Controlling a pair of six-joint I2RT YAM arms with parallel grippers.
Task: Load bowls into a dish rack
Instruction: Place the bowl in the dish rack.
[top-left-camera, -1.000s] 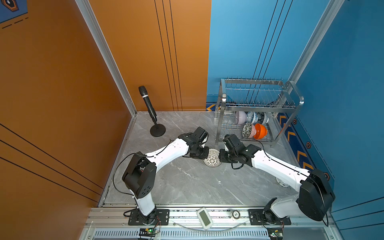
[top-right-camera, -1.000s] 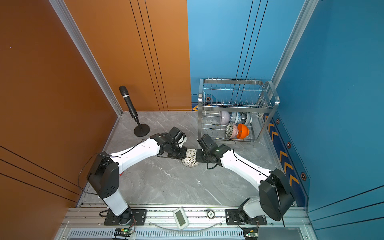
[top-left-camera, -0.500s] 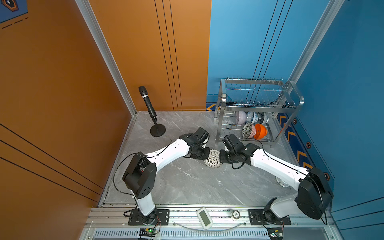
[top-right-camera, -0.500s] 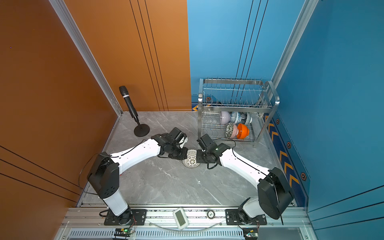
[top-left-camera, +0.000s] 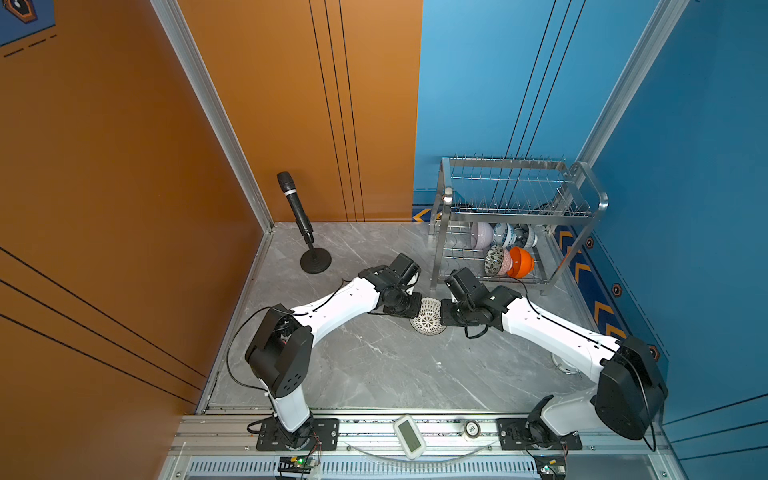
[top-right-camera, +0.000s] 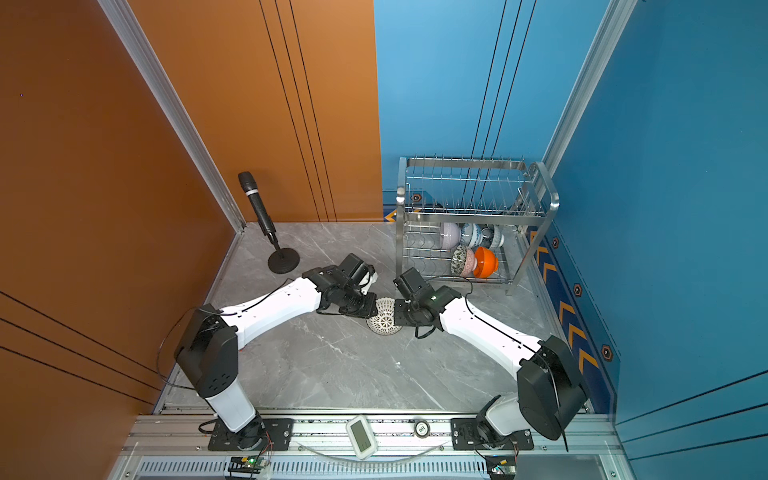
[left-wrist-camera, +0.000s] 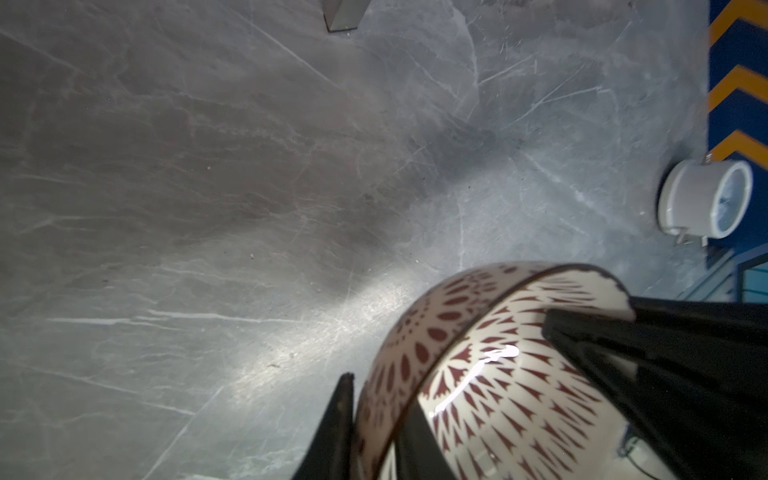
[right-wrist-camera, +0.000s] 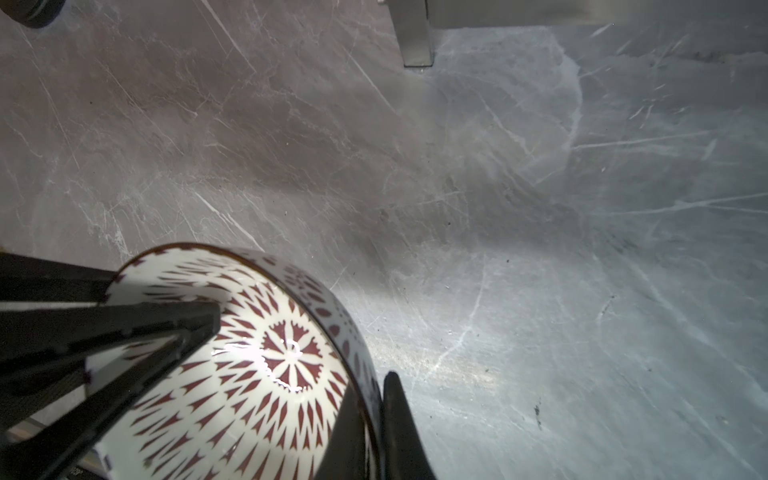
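Reaching in from either side, the two arms meet at the white patterned bowl, which sits a little below the middle in both top views. It is tipped on its side over the grey marbled table, and I cannot tell whether it touches the surface.

The right gripper has one finger inside the bowl and one outside, and it is closed tight on the wall at the lower middle of the right wrist picture. The left gripper straddles the opposite rim the same way, low in the left wrist picture. I cannot tell whether it is pinching the wall or has slackened.

The dish rack stands at the right of the top views, just above the right arm's wrist. Five bowls stand on edge on its lower shelf. The lilac bowl, the blue-and-white bowl and the dark blue bowl are in the upper row. The leaf-patterned bowl and the orange bowl are side by side below them. The top shelf shows only bare prongs.

A microphone leans on its round stand at the left, well apart from the arms.
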